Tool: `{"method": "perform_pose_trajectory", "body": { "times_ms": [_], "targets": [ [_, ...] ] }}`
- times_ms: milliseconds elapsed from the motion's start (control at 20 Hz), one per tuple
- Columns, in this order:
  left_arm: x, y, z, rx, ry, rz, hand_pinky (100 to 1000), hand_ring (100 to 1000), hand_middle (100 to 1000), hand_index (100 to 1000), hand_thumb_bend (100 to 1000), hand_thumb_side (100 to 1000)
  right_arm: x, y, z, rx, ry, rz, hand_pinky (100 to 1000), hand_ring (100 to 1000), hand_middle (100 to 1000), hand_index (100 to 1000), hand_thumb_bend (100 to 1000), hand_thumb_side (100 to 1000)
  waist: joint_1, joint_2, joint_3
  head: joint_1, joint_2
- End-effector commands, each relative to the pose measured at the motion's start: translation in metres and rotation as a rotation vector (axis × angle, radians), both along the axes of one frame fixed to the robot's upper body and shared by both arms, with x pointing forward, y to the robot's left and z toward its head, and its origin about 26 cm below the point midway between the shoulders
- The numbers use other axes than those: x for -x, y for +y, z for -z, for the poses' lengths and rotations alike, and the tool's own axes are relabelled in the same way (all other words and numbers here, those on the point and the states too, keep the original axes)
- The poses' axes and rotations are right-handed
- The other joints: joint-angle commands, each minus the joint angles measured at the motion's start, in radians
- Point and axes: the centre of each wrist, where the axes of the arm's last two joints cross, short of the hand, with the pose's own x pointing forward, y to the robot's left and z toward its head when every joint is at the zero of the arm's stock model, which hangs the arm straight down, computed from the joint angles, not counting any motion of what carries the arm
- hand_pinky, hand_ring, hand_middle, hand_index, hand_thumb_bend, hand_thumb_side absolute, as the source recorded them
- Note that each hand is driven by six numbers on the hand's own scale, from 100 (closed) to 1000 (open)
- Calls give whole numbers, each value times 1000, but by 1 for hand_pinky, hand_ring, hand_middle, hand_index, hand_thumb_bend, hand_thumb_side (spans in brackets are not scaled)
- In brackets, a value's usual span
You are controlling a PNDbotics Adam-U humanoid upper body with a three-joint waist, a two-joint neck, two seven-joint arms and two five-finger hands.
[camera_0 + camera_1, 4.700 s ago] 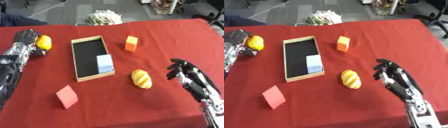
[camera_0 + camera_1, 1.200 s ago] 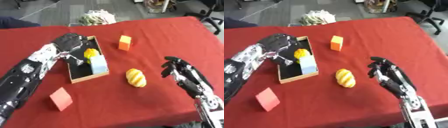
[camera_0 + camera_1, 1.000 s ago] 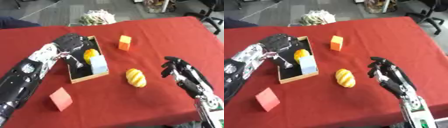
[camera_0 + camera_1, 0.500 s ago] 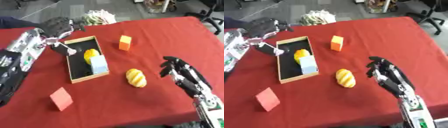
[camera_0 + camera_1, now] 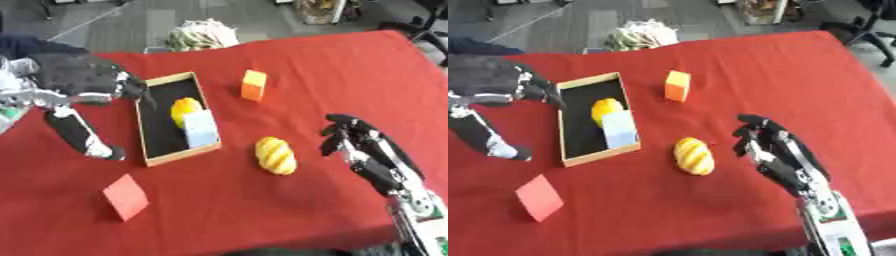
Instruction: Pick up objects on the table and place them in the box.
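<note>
A shallow wooden box with a black floor lies left of centre. Inside it rest a yellow-orange fruit and a pale blue block. My left hand hovers just left of the box's far end, fingers open, holding nothing. On the red cloth lie an orange block, a yellow bread-like piece and a red block. My right hand stands open right of the yellow piece, not touching it.
The table is covered by a red cloth. A pale striped bundle lies beyond its far edge. Office chairs stand on the floor at the far right. The table's near edge runs along the bottom.
The yellow-orange fruit has gone from my left hand into the box. My left hand has drawn back to the left, away from the box. The right hand has barely moved.
</note>
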Motion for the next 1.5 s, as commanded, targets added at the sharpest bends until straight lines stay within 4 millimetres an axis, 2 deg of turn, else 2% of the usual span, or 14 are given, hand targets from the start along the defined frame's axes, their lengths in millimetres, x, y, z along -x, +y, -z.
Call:
{"method": "perform_pose_trajectory", "body": {
  "times_ms": [50, 200, 500, 900, 1250, 1500],
  "targets": [
    [7, 5, 2, -123, 68, 14, 827, 747, 747, 870, 556, 389, -1, -5, -6, 28, -18, 0, 540, 565, 622, 834, 100, 412, 16, -27, 2, -5, 4],
    [10, 6, 15, -175, 138, 28, 829, 748, 746, 868, 556, 375, -1, -5, -6, 31, -18, -2, 540, 565, 622, 834, 100, 410, 16, -28, 5, -6, 4],
    [11, 6, 26, -210, 174, 57, 840, 764, 770, 901, 594, 374, -2, -4, -6, 33, -19, -6, 540, 564, 621, 834, 100, 410, 14, -27, 11, -8, 4],
    [0, 3, 36, -268, 124, 50, 857, 791, 803, 941, 708, 409, -2, -3, -7, 30, -21, -8, 541, 564, 621, 834, 100, 410, 11, -26, 10, -12, 4],
    [-10, 1, 55, -312, 129, 73, 859, 790, 795, 929, 706, 403, -2, -4, -6, 27, -21, -1, 541, 564, 621, 834, 100, 409, 8, -24, 3, -12, 4],
    [-13, 1, 64, -326, 149, 82, 848, 762, 748, 873, 667, 402, -2, -3, -6, 25, -21, -3, 541, 564, 621, 834, 100, 409, 7, -23, 2, -14, 4]
  ]
}}
